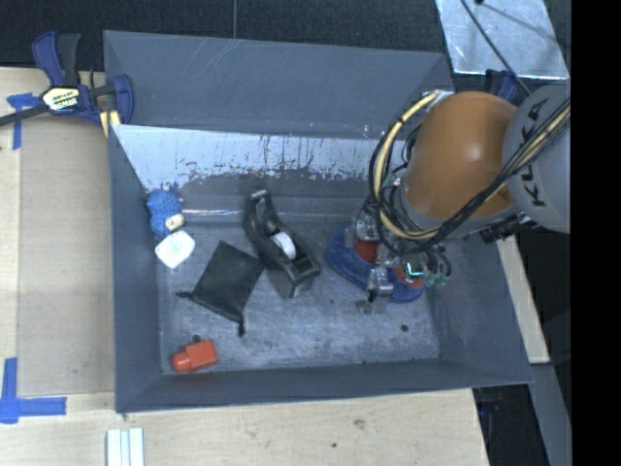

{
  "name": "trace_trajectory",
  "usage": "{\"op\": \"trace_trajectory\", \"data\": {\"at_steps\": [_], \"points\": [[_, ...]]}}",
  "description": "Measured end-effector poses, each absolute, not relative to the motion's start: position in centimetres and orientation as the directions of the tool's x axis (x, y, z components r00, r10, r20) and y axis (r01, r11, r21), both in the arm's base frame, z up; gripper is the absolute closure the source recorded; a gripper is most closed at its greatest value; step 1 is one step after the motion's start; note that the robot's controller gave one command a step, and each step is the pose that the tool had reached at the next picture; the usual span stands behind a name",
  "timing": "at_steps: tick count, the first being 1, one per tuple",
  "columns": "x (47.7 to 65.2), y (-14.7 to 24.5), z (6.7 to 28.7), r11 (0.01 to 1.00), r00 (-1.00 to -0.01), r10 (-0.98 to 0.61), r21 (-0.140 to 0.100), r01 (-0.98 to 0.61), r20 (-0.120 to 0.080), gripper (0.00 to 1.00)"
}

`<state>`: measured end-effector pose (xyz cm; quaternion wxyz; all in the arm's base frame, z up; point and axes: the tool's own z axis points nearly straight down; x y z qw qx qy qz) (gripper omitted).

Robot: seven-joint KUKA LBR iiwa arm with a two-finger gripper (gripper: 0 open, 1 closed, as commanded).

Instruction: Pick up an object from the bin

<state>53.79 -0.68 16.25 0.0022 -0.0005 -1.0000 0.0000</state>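
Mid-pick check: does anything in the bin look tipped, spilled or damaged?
Only the black plastic tape dispenser in the middle of the grey metal bin: it seems tipped on its side, white roll up. Nothing looks spilled or broken. The gripper sits low over a blue round object at right.

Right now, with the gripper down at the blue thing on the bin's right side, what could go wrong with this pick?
The gripper sits over the middle of the blue rounded thing, but a grasp may still slip off. The black tape dispenser lies close beside it; a dragged thing could bump it. The gripper's fingers and cables hide part of the blue thing, so a hold is hard to check.
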Motion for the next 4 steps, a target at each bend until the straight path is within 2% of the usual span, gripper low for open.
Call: {"op": "trace_trajectory", "data": {"at_steps": [1,2,3,4], "points": [[57.5,-3.0,6.8,0.998,-0.998,0.065,0.002,0.065,-0.008,0.00],[57.6,-2.9,7.5,0.998,-0.998,0.064,0.002,0.064,-0.011,1.00],[57.2,-2.2,14.4,1.000,-1.000,0.029,0.000,0.029,-0.010,1.00],[57.8,-3.1,21.9,1.000,-1.000,-0.014,-0.001,-0.014,-0.013,1.00]]}}
